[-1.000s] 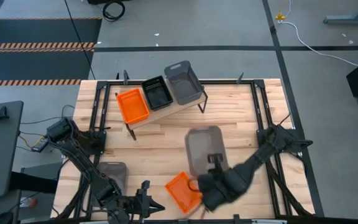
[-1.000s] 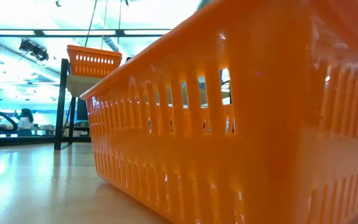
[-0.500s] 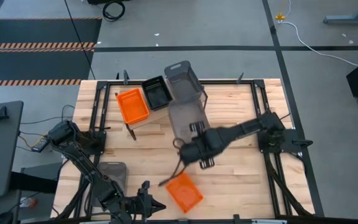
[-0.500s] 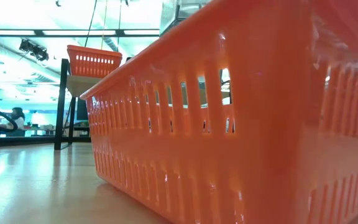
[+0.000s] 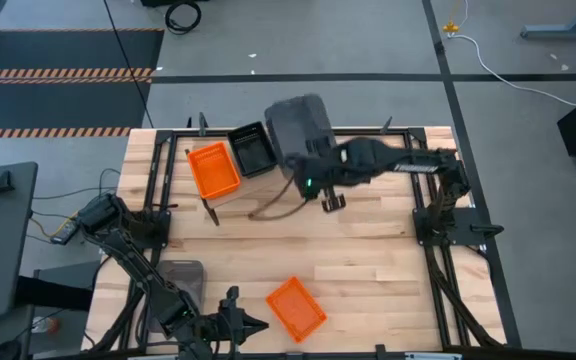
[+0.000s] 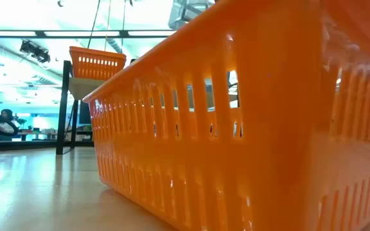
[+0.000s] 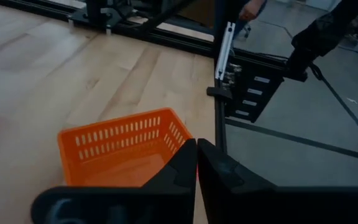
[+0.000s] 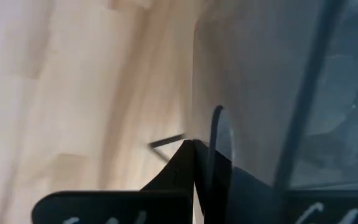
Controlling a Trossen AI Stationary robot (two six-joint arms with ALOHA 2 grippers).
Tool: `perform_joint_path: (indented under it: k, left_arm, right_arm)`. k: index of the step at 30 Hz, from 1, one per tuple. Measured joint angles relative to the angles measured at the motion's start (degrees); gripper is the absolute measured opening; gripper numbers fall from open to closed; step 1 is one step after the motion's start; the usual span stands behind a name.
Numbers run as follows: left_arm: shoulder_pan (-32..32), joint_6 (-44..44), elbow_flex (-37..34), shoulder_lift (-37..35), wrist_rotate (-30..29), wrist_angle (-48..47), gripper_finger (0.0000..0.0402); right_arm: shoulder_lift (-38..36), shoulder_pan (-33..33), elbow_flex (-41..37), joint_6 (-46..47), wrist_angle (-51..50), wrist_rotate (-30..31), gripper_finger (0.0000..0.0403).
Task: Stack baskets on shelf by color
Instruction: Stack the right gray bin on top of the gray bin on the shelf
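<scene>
The right gripper (image 5: 306,172) pinches a smooth, deep grey basket (image 5: 296,125) above the light-wood shelf (image 5: 236,190). A slotted orange basket (image 5: 296,307) lies near the left gripper (image 7: 196,163), fingers closed, empty.

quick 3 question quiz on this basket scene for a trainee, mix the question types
1. True or false: the right hand holds a grey basket over the shelf.
2. Which colour is the basket in the middle of the shelf? A orange, B black, C grey.
3. Fill in: the loose orange basket on the table lies near the ___ hand.

Key: 1 true. 2 B, the black basket sits between the shelf's orange basket and the grey one. 3 left, which is shut and holds nothing; another grey basket lies beside that arm.
</scene>
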Motion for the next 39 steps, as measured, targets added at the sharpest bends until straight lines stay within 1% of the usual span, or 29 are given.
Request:
perform_joint_path:
  k: [7,13,17,23,32,39]
  left_arm:
    - [0.0,-1.5,0.0,0.0,-2.0,0.0,0.0016]
    - [0.0,-2.7,0.0,0.0,-3.1,0.0,0.002]
    - [0.0,-2.8,0.0,0.0,-3.5,0.0,0.0016]
    - [0.1,-2.9,0.0,0.0,-3.5,0.0,0.0015]
    - [0.2,-3.0,0.0,0.0,-4.8,0.0,0.0012]
    - [0.2,-3.0,0.0,0.0,-4.9,0.0,0.0019]
  right_arm:
    - [-1.6,-6.3,0.0,-15.1,8.7,-0.1,0.0012]
    - [-1.4,-10.2,-0.2,-24.0,12.3,-1.8,0.0012]
    - [-1.4,-13.2,-0.3,-25.5,12.8,-6.6,0.0012]
    - [-1.4,-17.6,-0.4,-25.6,12.7,-11.2,0.0012]
    - [-1.3,-21.8,-0.4,-23.5,10.5,-19.2,0.0012]
    - [-1.3,-22.3,-0.4,-24.3,8.7,-20.2,0.0012]
